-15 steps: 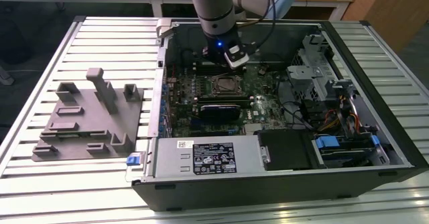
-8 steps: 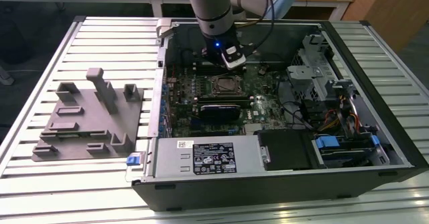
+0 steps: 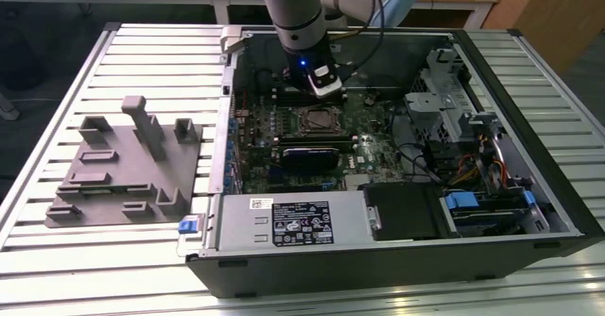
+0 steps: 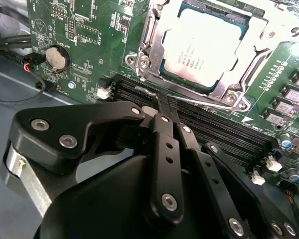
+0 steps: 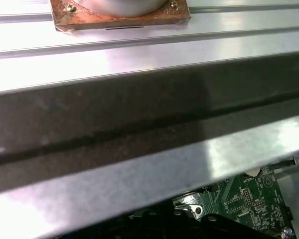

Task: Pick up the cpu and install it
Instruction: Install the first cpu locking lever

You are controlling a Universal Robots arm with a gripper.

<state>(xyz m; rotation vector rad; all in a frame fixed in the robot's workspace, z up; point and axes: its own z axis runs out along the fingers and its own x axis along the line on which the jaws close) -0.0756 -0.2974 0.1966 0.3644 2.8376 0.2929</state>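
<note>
One square silver-topped cpu [image 4: 205,44] sits in the metal-framed socket; the black jaws are closed, empty, just beside it.

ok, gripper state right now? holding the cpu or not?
Gripper: fingers closed together, holding nothing. The cpu already sits in the motherboard socket, apart from the fingers.

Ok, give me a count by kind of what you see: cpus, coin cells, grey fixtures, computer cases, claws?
cpu: 1
coin cell: 1
grey fixture: 1
computer case: 1
claw: 1
Total: 5
</note>
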